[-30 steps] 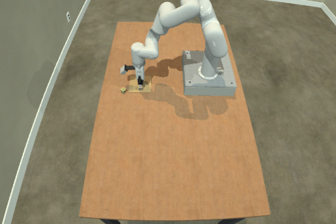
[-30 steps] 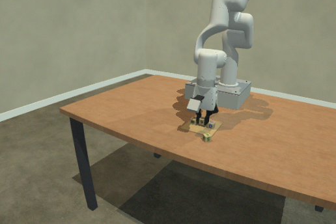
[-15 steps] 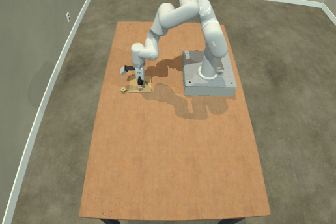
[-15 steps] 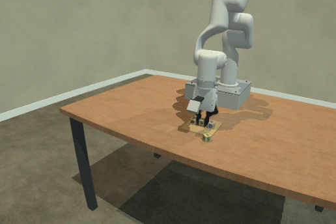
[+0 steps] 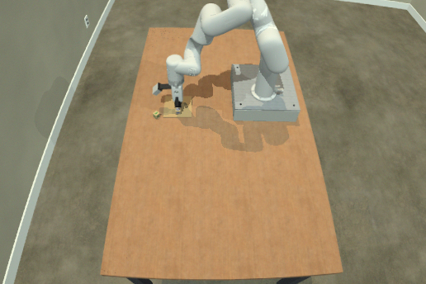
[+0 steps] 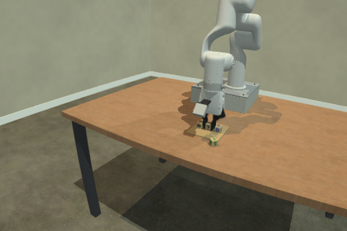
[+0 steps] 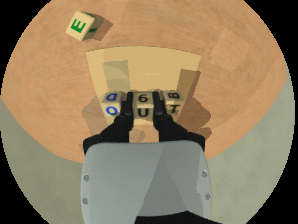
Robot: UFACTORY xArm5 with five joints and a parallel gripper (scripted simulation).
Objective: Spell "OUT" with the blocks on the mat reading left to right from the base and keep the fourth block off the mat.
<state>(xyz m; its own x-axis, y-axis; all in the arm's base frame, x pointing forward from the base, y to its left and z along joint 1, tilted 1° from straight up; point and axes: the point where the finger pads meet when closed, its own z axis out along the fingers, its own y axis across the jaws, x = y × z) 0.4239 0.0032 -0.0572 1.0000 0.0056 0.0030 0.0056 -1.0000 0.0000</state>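
Holding position: pincer (image 5: 177, 105) (image 6: 208, 127) (image 7: 142, 99) pinches the cream U-lettered cube (image 6: 208, 126) (image 7: 143, 113) at the tan rectangular mat (image 5: 169, 111) (image 6: 195, 131) (image 7: 145, 62), between cream cubes O (image 5: 177, 111) (image 6: 218, 128) (image 7: 112, 109) and T (image 6: 199, 125) (image 7: 173, 108). Cream cube E (image 5: 156, 115) (image 6: 214, 142) (image 7: 78, 25) lies off the mat. "OUT" reads correctly; release, retreat and settling remain. Full seating cannot be confirmed.

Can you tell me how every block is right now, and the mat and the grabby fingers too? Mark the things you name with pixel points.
Black metal fingers (image 5: 177, 103) (image 6: 214, 123): shut on the U block.
Wooden U cube (image 6: 208, 126) (image 7: 143, 113): gripped, mid-row, letter up.
Wooden cube with blue O (image 5: 178, 111) (image 6: 218, 129) (image 7: 112, 110): on the mat, letter up.
Wooden T cube (image 6: 199, 125) (image 7: 173, 108): on the mat, letter up.
Wooden cube with green E (image 5: 156, 115) (image 6: 214, 142) (image 7: 78, 26): off the mat.
Thin yellow mat (image 5: 169, 109) (image 6: 193, 131) (image 7: 150, 62): flat on the table (image 5: 215, 195) (image 6: 276, 158) (image 7: 40, 90).
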